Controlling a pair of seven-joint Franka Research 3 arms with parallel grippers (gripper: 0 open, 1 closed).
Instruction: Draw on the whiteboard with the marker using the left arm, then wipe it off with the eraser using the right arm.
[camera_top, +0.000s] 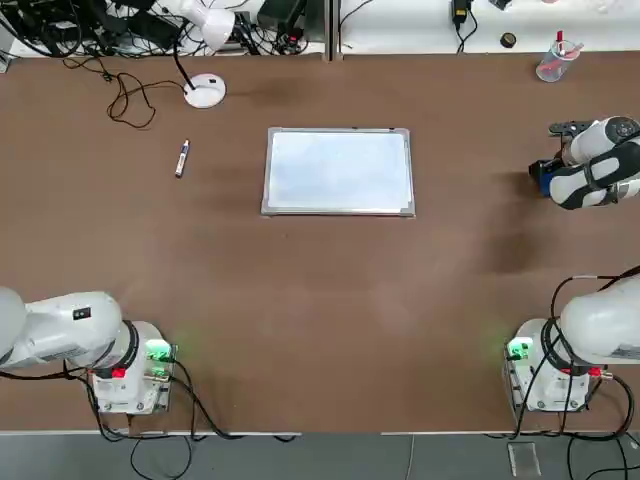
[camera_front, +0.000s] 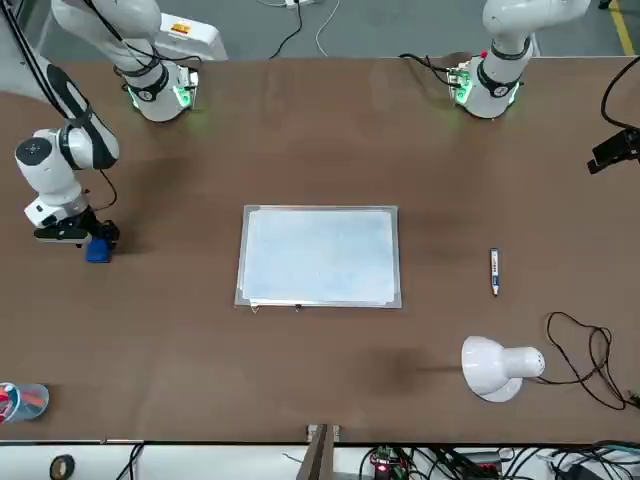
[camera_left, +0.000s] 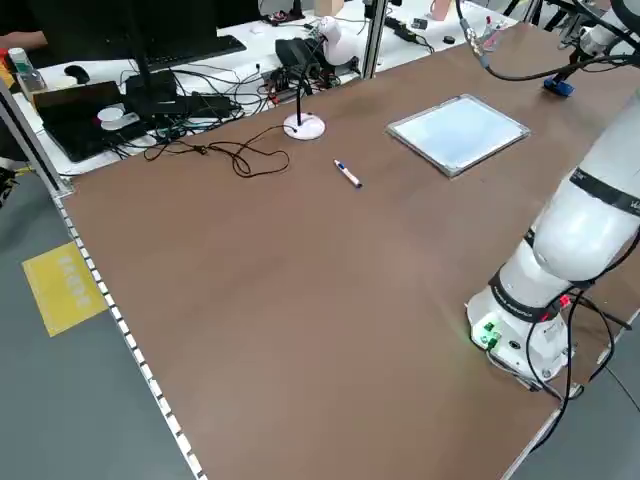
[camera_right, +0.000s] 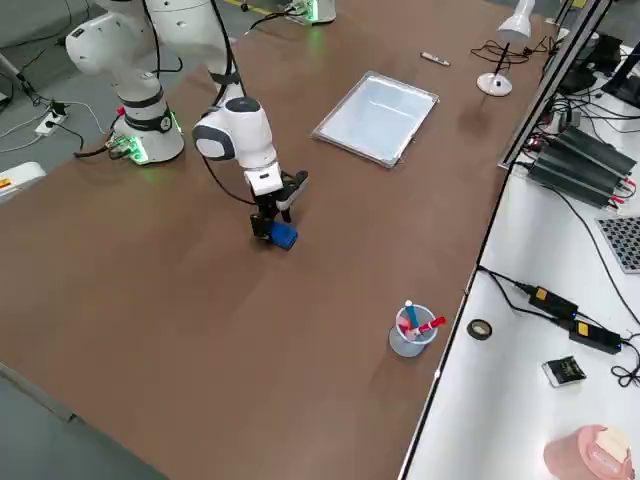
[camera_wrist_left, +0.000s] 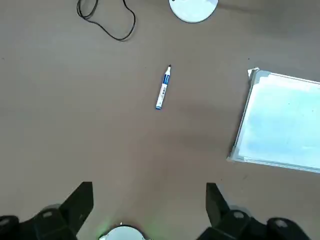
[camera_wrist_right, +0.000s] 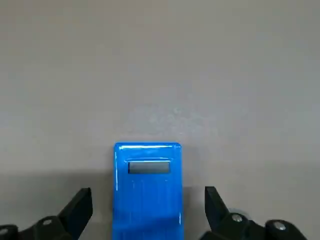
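Sitting flat mid-table, the whiteboard (camera_top: 338, 171) looks wiped clean. Way over on the right side, the right gripper (camera_wrist_right: 147, 212) hangs low over the eraser (camera_wrist_right: 147, 187), fingers spread wide with a gap on each side, so the blue block just lies on the table (camera_top: 320, 300) between them, not pinched. The marker (camera_top: 182, 158) lies on the table left of the board, near the lamp (camera_top: 205, 60). The left gripper (camera_wrist_left: 149, 210) is parked high up near its base, fingers spread, nothing in them.

Whiteboard (camera_top: 338, 171) mid-table — marker (camera_top: 182, 158) left, eraser (camera_front: 97, 251) right.
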